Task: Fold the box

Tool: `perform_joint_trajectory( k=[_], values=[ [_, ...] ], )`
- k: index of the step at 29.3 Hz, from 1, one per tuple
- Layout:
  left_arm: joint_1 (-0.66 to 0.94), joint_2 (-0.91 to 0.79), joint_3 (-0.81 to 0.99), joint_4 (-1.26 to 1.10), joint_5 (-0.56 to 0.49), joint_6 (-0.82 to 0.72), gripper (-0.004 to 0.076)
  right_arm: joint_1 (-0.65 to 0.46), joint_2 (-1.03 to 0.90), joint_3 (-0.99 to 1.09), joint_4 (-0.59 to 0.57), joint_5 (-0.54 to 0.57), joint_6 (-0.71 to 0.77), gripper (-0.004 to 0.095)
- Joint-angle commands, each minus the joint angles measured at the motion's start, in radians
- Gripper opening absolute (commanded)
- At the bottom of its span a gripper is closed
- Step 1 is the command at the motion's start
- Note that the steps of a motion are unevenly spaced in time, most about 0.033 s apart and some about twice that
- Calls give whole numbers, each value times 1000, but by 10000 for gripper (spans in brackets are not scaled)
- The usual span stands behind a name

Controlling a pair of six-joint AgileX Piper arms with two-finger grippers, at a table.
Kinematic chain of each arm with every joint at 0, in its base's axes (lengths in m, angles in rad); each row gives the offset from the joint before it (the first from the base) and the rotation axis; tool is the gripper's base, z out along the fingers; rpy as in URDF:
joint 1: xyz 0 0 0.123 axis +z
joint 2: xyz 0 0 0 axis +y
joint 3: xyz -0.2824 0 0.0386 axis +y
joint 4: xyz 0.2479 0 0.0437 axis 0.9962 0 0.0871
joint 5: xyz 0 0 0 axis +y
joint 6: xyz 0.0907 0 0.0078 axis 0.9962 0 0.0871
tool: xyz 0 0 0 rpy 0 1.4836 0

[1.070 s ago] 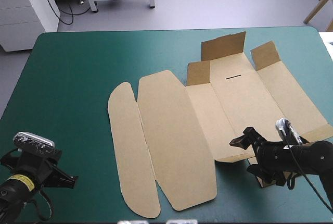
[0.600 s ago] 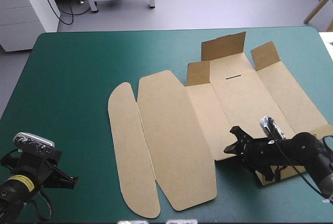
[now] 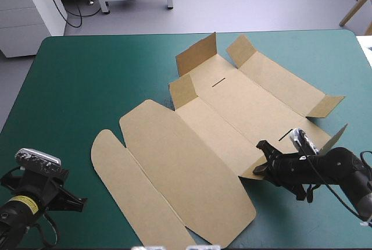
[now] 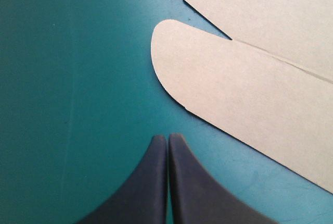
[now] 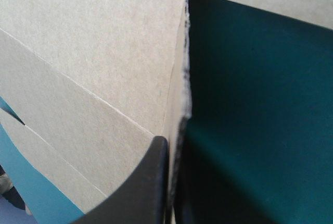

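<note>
The right gripper (image 3: 263, 160) clamps the box (image 3: 192, 157) by its near edge, likely to steer it; the left gripper (image 4: 167, 138), closed and empty, waits aside.

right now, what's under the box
The box lies spread on the teal-green cover, which shows around it. Its near right flap is pinched in the right jaws. Anything beneath the board itself is hidden.

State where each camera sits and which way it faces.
High view: above, behind the robot, facing down and forward at the box; both arms show.
Left wrist view: above the left gripper, facing past its shut fingers to the rounded flap.
Right wrist view: above the right gripper, facing along fingers shut on the box's edge.
Shared by high and left wrist views: the rounded flap.
</note>
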State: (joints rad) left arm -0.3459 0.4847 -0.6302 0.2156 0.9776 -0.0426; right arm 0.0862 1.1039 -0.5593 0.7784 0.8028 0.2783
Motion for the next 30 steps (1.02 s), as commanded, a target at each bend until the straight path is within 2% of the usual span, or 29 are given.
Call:
perform_joint_trajectory(
  k=[1,7,17,23,30],
  values=[
    [-3,10,-31,3,-54,-6,-10,3,-11,-40,29,-28,-50,-18],
    [-3,10,-31,3,-58,-6,-10,3,-11,-122,2,-48,-108,-17],
    [-3,10,-31,7,-65,-6,-10,3,-11,-296,-199,-8,-179,-17],
    [-3,10,-31,7,-93,-6,-10,3,-11,-350,-296,27,-278,-17],
    [-3,10,-31,4,-113,-6,-10,3,7,-359,-419,-11,-441,-18]
  ],
)
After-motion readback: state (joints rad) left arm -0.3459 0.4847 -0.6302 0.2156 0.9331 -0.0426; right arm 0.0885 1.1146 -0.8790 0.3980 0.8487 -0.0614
